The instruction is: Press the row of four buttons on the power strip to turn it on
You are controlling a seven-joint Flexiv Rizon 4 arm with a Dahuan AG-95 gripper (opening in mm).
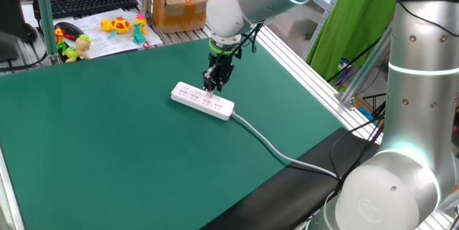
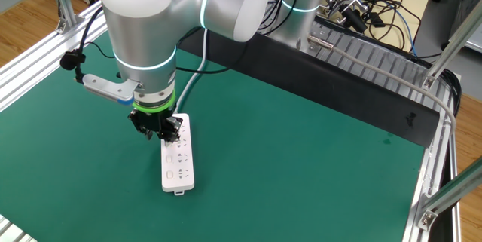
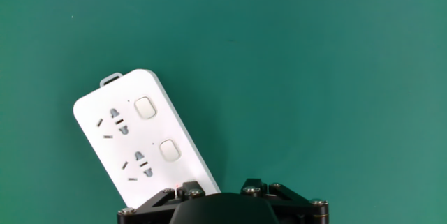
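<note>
The white power strip (image 1: 203, 100) lies flat on the green mat, its grey-white cable (image 1: 272, 147) trailing off to the right. In the hand view the strip (image 3: 133, 137) shows two of the buttons, one (image 3: 145, 107) near the strip's end and one (image 3: 170, 151) closer to me; the others are hidden under the hand. My gripper (image 1: 213, 87) points straight down over the strip's middle, just above or touching its top face. From the other side, the gripper (image 2: 162, 135) sits over the strip (image 2: 178, 163) near its cable end. The gripper (image 3: 218, 188) shows a gap between its fingers and holds nothing.
A cardboard box (image 1: 183, 4), a black keyboard (image 1: 90, 3) and small colourful toys (image 1: 118, 24) sit beyond the mat's far edge. An aluminium rail (image 1: 308, 65) borders the mat on the right. The robot's base (image 1: 387, 187) stands at the near right corner.
</note>
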